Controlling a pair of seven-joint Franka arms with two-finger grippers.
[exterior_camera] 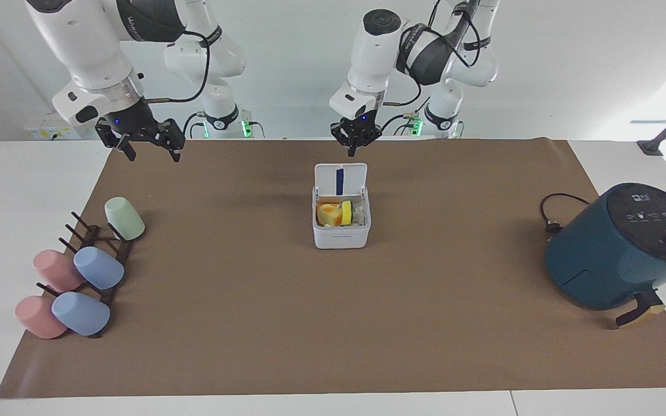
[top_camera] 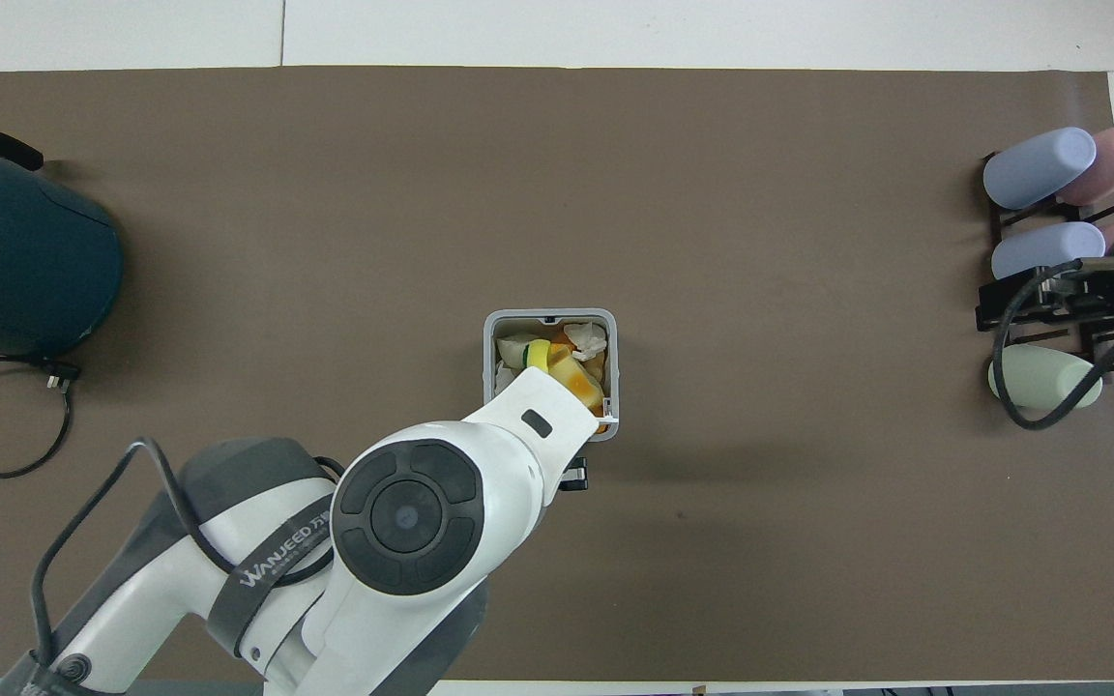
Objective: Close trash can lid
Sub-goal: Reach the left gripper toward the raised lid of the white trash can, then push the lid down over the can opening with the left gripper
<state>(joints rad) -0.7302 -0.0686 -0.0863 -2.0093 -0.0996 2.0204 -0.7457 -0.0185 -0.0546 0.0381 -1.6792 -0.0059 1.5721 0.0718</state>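
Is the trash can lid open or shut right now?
Open. The lid stands upright at the edge of the trash can nearer the robots, its dark blue underside stripe showing, and the yellow and orange contents are exposed.
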